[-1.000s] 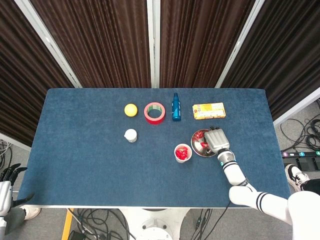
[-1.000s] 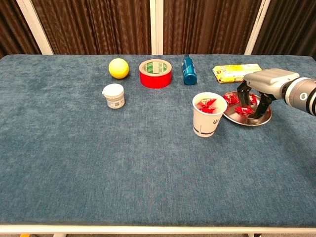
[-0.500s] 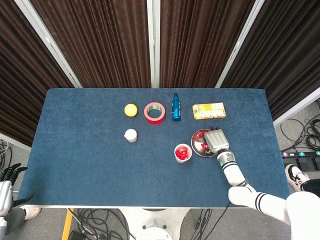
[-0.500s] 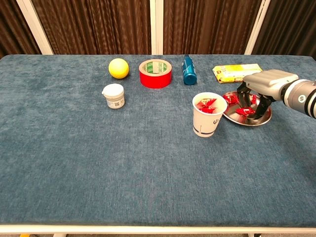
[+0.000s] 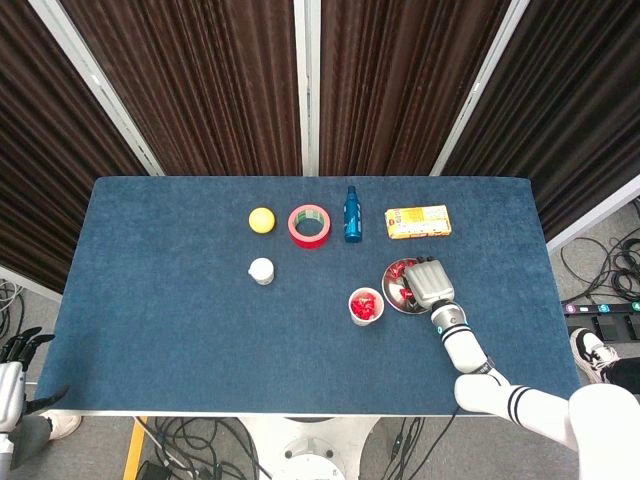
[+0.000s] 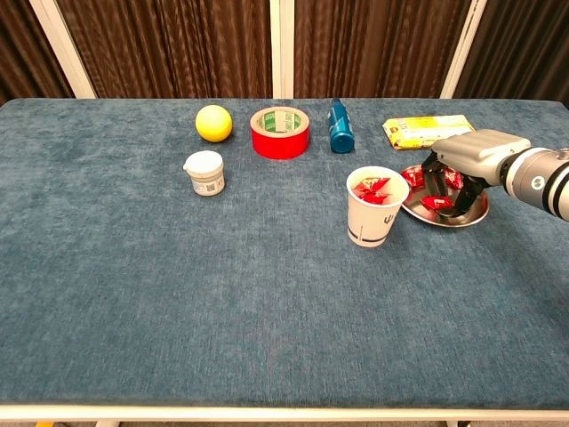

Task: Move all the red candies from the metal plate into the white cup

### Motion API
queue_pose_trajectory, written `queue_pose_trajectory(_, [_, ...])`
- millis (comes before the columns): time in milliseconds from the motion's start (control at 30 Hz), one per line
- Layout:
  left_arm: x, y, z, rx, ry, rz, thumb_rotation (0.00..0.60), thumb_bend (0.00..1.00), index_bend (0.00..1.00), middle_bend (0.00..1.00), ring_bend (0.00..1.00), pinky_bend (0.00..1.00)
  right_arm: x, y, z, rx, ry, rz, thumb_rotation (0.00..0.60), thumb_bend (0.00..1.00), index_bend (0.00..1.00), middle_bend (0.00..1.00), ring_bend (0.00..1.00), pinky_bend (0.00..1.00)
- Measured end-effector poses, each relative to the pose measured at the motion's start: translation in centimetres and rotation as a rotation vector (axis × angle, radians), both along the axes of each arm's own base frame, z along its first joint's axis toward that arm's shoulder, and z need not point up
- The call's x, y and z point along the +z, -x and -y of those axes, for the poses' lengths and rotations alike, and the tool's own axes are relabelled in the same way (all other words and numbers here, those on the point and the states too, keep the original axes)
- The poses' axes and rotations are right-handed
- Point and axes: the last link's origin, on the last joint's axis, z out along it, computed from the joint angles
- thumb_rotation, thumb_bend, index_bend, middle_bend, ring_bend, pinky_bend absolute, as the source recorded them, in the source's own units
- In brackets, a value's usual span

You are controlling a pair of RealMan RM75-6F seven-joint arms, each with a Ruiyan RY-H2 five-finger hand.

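1. The right hand [image 6: 455, 174] hung over the round shiny metal plate [image 6: 471, 216], fingers curled down around a red wrapped candy [image 6: 435, 203]; whether it had actually pinched it or was just caging it, I couldn't tell from either view; nothing looked lifted off the plate.
2. Just beside the hand, towards the middle of the table, stood the white paper cup [image 6: 372, 218], and it already had a few red candies in it [image 6: 372, 189]; so I'd say a good chunk of the job was done.
3. What was left: at least a couple more red candies on the plate, one poking out on the cup side of the fingers [image 6: 413, 177], others partly hidden under the hand; exact count, no idea.
4. The left hand [image 5: 18, 351] was way off from all this, hanging just beyond the table edge on the far side from the plate; fingers apart, holding nothing.
5. Beyond the right hand sat a yellow flat box [image 6: 416, 130]; further off past the cup were a blue bottle [image 6: 339, 126], a red tape roll [image 6: 280, 132], a yellow ball [image 6: 213, 123] and a small white jar [image 6: 204, 173]; none of it was in the way.
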Motion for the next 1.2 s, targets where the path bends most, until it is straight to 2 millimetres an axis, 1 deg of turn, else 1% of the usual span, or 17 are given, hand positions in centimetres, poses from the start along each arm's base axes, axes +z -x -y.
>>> queue_pose_trajectory(133, [0.1, 0.1, 0.1, 0.001, -0.004, 0.0, 0.6, 0.09, 0.3, 0.25, 0.17, 0.28, 0.0, -0.2, 0.0, 0.004, 0.004, 0.01, 0.6, 0.32, 0.59, 0.54, 0.26, 0.28])
queue_pose_trajectory(233, [0.1, 0.1, 0.1, 0.001, -0.006, 0.0, 0.6, 0.09, 0.3, 0.25, 0.17, 0.28, 0.3, -0.4, 0.1, 0.01, 0.013, 0.022, 0.6, 0.33, 0.6, 0.54, 0.26, 0.28])
queue_pose_trajectory(333, [0.2, 0.0, 0.2, 0.0, -0.009, 0.0, 0.6, 0.09, 0.3, 0.25, 0.17, 0.28, 1.1, -0.8, 0.1, 0.02, 0.026, 0.043, 0.6, 0.33, 0.6, 0.54, 0.26, 0.28])
queue_pose_trajectory(433, [0.3, -0.1, 0.1, -0.005, -0.011, -0.002, 0.6, 0.09, 0.3, 0.25, 0.17, 0.28, 2.3, -1.6, 0.0, 0.043, 0.045, 0.075, 0.6, 0.33, 0.6, 0.54, 0.26, 0.28])
queue_pose_trajectory(533, [0.4, -0.2, 0.1, -0.01, -0.012, -0.005, 0.6, 0.09, 0.3, 0.25, 0.17, 0.28, 3.8, -2.9, -0.3, 0.076, 0.059, 0.124, 0.6, 0.33, 0.6, 0.54, 0.26, 0.28])
queue_pose_trajectory(633, [0.4, -0.4, 0.0, -0.014, -0.012, -0.007, 0.6, 0.09, 0.3, 0.25, 0.17, 0.28, 5.5, -4.6, -0.9, 0.118, 0.06, 0.186, 0.6, 0.33, 0.6, 0.54, 0.26, 0.28])
queue_pose_trajectory(767, [0.4, -0.5, -0.1, -0.018, -0.01, -0.007, 0.6, 0.09, 0.3, 0.25, 0.17, 0.28, 7.5, -7.3, -2.4, 0.195, 0.035, 0.26, 0.6, 0.32, 0.59, 0.51, 0.25, 0.28])
queue_pose_trajectory(833, [0.4, -0.6, -0.1, -0.02, -0.009, -0.008, 0.6, 0.09, 0.3, 0.25, 0.17, 0.28, 8.1, -8.2, -2.9, 0.233, 0.018, 0.265, 0.6, 0.32, 0.58, 0.49, 0.25, 0.28])
queue_pose_trajectory(933, [0.3, -0.6, -0.2, -0.02, -0.008, -0.006, 0.6, 0.09, 0.3, 0.25, 0.17, 0.28, 7.8, -9.0, -3.6, 0.267, -0.019, 0.258, 0.6, 0.31, 0.57, 0.48, 0.24, 0.28])
queue_pose_trajectory(1067, [0.3, -0.5, -0.1, -0.016, -0.007, -0.004, 0.6, 0.09, 0.3, 0.25, 0.17, 0.28, 6.0, -9.6, -4.3, 0.292, -0.07, 0.232, 0.6, 0.31, 0.55, 0.45, 0.24, 0.28])
queue_pose_trajectory(1200, [0.2, -0.3, 0.0, -0.01, -0.007, 0.0, 0.6, 0.09, 0.3, 0.25, 0.17, 0.28, 4.8, -9.7, -4.7, 0.311, -0.098, 0.194, 0.6, 0.31, 0.53, 0.43, 0.22, 0.28])
